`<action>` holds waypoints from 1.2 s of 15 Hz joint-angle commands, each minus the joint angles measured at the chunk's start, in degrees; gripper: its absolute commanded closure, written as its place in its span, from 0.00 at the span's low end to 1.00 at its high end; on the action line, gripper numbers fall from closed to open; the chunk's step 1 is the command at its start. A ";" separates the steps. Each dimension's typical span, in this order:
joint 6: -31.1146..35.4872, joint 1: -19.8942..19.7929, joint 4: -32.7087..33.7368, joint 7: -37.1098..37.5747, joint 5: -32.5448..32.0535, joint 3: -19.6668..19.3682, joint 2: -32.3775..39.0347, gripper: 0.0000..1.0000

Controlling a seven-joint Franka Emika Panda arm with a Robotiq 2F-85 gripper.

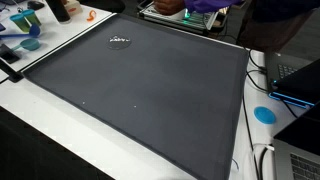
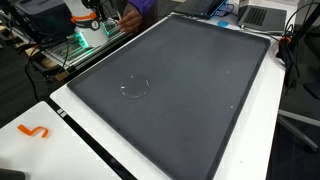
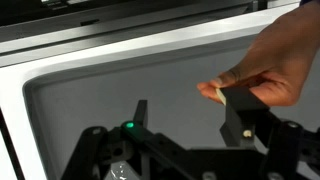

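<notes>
In the wrist view my gripper is open, its two dark fingers wide apart above a dark grey mat. A person's hand holds a small pale piece up near the right finger. Nothing lies between the fingers. Both exterior views show the mat on a white table, with a clear ring-shaped object lying on it. The person's hand is at the mat's far edge; the gripper itself is hard to make out there.
My green-lit gripper is beyond the mat's edge. A blue disc, cables and a laptop lie beside the mat. An orange hook-shaped piece rests on the white table. Another laptop sits near the blue disc.
</notes>
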 commanded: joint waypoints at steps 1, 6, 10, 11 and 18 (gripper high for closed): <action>-0.17 -0.21 0.11 -0.10 0.09 0.19 0.01 0.00; -0.41 -0.24 0.37 0.22 0.08 0.34 0.12 0.42; -0.55 -0.17 0.51 -0.01 0.20 0.27 0.18 0.73; -0.55 -0.16 0.52 -0.02 0.23 0.27 0.19 0.81; -0.61 -0.06 0.64 -0.06 0.49 0.25 0.28 0.96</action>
